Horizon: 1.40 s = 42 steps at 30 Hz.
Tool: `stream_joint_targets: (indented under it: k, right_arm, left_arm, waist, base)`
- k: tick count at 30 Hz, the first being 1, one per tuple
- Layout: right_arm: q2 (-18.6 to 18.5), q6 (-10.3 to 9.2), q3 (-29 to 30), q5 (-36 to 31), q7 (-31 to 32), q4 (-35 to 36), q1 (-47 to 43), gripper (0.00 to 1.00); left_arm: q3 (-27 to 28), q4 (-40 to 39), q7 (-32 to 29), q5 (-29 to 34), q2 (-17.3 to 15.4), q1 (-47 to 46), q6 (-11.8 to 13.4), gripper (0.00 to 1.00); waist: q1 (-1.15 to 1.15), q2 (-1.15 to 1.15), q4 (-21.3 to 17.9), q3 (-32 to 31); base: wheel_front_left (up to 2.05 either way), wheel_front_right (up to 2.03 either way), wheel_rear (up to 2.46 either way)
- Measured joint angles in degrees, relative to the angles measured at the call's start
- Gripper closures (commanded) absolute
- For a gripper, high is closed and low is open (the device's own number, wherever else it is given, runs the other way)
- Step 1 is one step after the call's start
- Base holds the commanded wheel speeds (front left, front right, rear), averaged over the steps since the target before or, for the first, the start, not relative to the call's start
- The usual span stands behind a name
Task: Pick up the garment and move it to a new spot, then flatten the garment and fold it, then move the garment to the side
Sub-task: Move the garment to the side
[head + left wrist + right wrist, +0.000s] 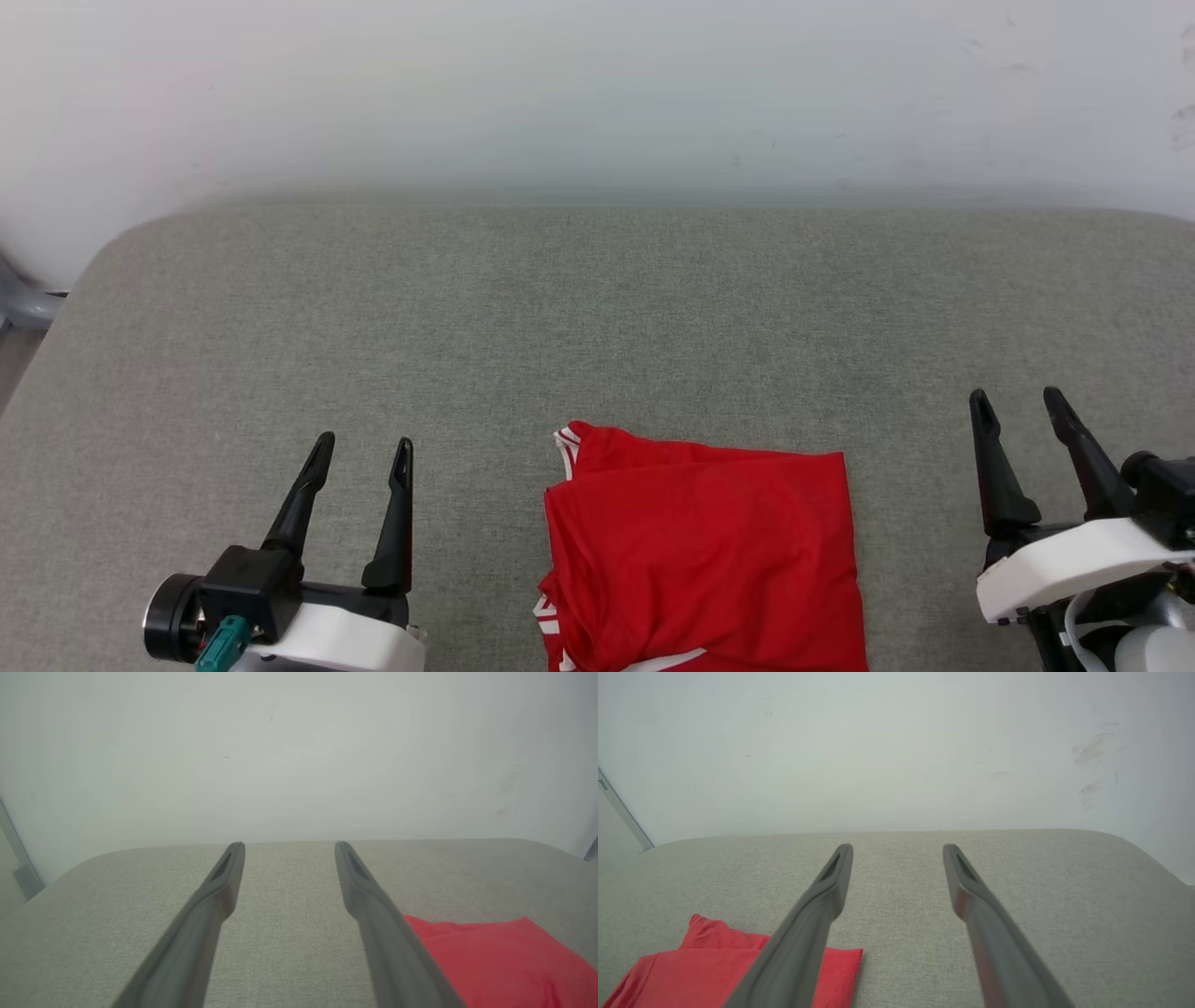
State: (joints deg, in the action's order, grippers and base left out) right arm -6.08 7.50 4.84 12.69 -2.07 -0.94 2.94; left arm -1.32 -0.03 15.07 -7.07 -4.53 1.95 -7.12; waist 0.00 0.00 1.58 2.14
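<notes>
Though hard to settle from one glance, seems fair to count the fold as not yet done. See the red shirt (700,551) lying loosely bunched on the grey fabric-covered table (597,308), at the middle of the table's near edge. Shows red-and-white striped trim at one far corner and along the near side (no lettering or number on view, so presumably tucked inside or face down). Runs off the bottom of the head view, so no vouching for the nearest hem.

Nothing gripped. Find the left gripper (364,441) over the table's near-left part, fingers (219,891) spread wide apart and empty, clear of the cloth. Likewise the right gripper (1017,395) over the table's near-right part, fingers (966,891) apart, holding nothing. Both aimed toward the table's far edge.

Safe to tick off, by that look: nothing yet. Left to do, most likely: pick-up, move, flattening, folding, then shifting the folded bundle toward one side of the table. Cannot tell whether this spot counts as "the side" already. Would call for a grasp keeping the layers together.
</notes>
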Motion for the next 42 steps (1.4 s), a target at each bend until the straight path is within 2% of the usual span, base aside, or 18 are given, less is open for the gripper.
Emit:
stream_joint_targets:
  k: [9, 13, 16, 17, 18, 24, 29, 34, 41, 42]
  right_arm:
    - [2.05, 0.00, -0.14, -1.22, -1.12, -0.59, -0.48, 0.00]
    - [1.98, 0.01, -0.87, -2.71, 2.24, -0.45, -0.47, 0.00]
    - [0.77, 0.01, -3.25, -3.37, 9.43, 0.16, -0.43, 0.00]
    - [0.71, 0.00, -4.16, -2.31, 13.37, 0.41, -0.32, 0.00]
    - [-0.64, 0.07, -6.91, -0.67, 20.62, 1.64, -0.35, 0.00]
    - [-0.85, 0.01, -7.03, 2.41, 43.07, 5.93, 0.41, 0.00]
    - [0.43, 0.01, -5.28, 2.19, 52.74, 7.26, 0.39, 0.00]
    - [1.89, 0.01, -4.10, 0.83, 55.55, 5.30, 0.42, 0.00]
    - [2.36, -0.01, -5.12, 0.27, 54.50, 0.77, 0.70, 0.00]
    - [2.29, -0.04, -5.64, 0.22, 54.32, 0.23, 0.81, 0.04]
  left_arm:
    - [-0.34, -0.64, 0.00, 1.34, 0.14, -0.17, -0.21, 0.00]
    - [-0.56, -0.97, 0.00, 1.82, 0.00, -0.98, -0.23, 0.00]
    - [-0.59, -1.14, 0.00, 1.89, -0.20, -1.13, -0.27, 0.00]
    - [-0.68, -1.13, 0.00, 1.99, -0.24, -1.23, -0.27, 0.00]
    - [-0.85, -1.13, 0.00, 2.26, -0.34, -1.82, -0.27, 0.00]
    - [-1.47, -1.11, 0.00, 2.40, -0.32, -3.58, -0.29, 0.00]
    - [-2.61, -0.62, 0.00, 2.83, -0.24, -5.28, -0.29, 0.00]
    - [-3.09, -0.33, 0.00, 2.83, -0.22, -6.13, -0.29, 0.00]
    - [-3.19, -0.22, 0.00, 2.79, -0.40, -6.96, -0.29, 0.00]
    - [-3.22, -0.18, 0.00, 2.79, -0.44, -6.98, -0.29, 0.00]
  waist:
    - [0.00, 0.00, -0.69, 0.96]
    - [0.00, 0.00, -0.47, 1.91]
    - [0.00, 0.00, -0.24, 2.86]
    - [0.00, 0.00, -0.15, 3.24]
    - [0.00, 0.00, 0.09, 4.07]
    - [0.00, 0.00, 1.17, 6.66]
    - [0.00, 0.00, 3.03, 8.51]
    - [0.00, 0.00, 5.03, 9.99]
    - [0.00, 0.00, 6.64, 11.10]
    - [0.00, 0.00, 6.71, 11.13]
  base:
    - [0.00, 0.00, 0.00]
    - [0.00, 0.00, 0.00]
    - [0.00, 0.00, 0.00]
    - [0.00, 0.00, 0.00]
    - [0.00, 0.00, 0.00]
    - [0.00, 0.00, 0.00]
    - [0.00, 0.00, 0.00]
    - [0.00, 0.00, 0.00]
    - [0.00, 0.00, 0.00]
    - [0.00, 0.00, 0.00]
